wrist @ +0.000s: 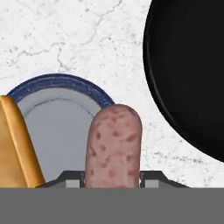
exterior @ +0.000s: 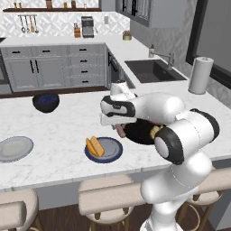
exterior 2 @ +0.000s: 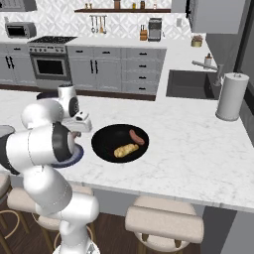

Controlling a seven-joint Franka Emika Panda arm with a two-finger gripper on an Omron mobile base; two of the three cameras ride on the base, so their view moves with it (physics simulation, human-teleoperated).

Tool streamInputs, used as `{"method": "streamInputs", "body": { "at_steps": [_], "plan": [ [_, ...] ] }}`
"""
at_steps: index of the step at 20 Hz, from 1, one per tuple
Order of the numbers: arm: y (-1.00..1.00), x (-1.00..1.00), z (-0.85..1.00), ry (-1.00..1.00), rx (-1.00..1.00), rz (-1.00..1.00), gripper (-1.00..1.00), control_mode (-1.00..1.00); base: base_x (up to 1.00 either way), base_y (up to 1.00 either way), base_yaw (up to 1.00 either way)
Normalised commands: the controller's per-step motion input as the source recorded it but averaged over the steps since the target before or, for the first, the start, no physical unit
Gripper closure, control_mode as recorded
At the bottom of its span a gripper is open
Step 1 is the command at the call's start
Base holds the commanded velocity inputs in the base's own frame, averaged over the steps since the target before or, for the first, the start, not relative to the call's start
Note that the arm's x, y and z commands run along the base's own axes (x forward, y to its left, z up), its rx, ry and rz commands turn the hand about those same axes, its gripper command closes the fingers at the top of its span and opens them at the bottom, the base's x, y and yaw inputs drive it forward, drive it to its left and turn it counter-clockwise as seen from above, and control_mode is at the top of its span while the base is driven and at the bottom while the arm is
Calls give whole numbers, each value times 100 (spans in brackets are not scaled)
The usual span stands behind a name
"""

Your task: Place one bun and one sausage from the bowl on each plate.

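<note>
Grey-cabinet kitchen; white marble island counter (exterior: 54, 126) in front, round stools along its near edge.

- My arm: white, folded forward and low over the counter, forearm level, hand pointing down between the dark blue plate and the black bowl.
- My gripper (wrist: 113, 177): clenched on a speckled pink sausage (wrist: 113, 146), which lies roughly level between the finger tips, above the counter just beside the blue plate's rim.
- Flat round dark blue plate with paler centre (exterior: 113, 151): holds a golden-brown bun (exterior: 94, 146) on its left part.
- Wide shallow round black bowl (exterior 2: 106, 141): right of the blue plate; holds one more sausage (exterior 2: 136, 137) and one more bun (exterior 2: 126, 149).
- Flat round light grey plate (exterior: 15, 148): far left, well apart.
- Smaller deep dark blue bowl (exterior: 46, 102): farther back on the left.
</note>
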Motion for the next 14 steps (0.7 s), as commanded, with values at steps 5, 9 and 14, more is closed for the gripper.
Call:
{"method": "streamInputs", "body": {
  "at_steps": [5,9,14],
  "plan": [
    [58,-7,-17,0,-6,1,100,-100,0,0,0],
    [12,16,-63,6,-4,21,100,-100,0,0,0],
    [21,2,-52,5,-7,17,100,-100,0,0,0]
  ]
}}
